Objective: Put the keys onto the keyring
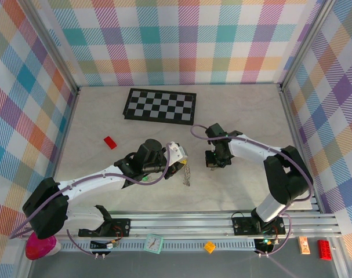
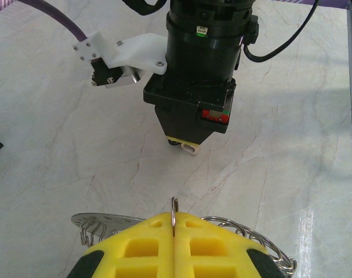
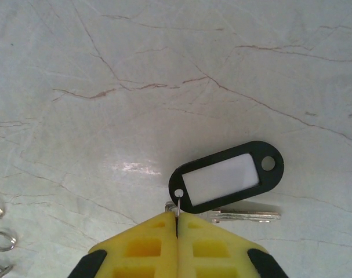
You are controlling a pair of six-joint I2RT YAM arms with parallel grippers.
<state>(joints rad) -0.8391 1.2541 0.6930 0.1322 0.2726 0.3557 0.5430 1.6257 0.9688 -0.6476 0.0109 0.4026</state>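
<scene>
Plainly, the weak spot on the left is the grip. The left hand (image 2: 174,225) is closed, its yellow fingers pinching a single thin wire loop (image 2: 174,206) on the rim of the keyring (image 2: 103,220). The ring sits at the bottom of the left wrist view, with grey plate and fringe showing on either side of the fingers. In the top view it hangs just below that hand at centre frame. Held by one wire, it could swing or twist as soon as anything presses on it, and the chosen loop would then drift off line.

Further right, the right hand (image 3: 177,225) is closed as well. It nips a small split ring (image 3: 177,204) that carries a black tag (image 3: 222,178) and a silver key (image 3: 248,216), at lower centre of the right wrist view. Tag and key hang loose from that ring, so they may flop across the opening, or the ring may slip out of the fingertips. I cannot tell whether the key rests on the tabletop (image 1: 245,116). The hands are near each other, so a misjudged approach could knock them together.

In the top view, the left arm reaches from lower left towards the centre, its hand aimed rightward at its partner. The right arm comes in from lower right with its elbow bent, and its hand points down at the tabletop.
</scene>
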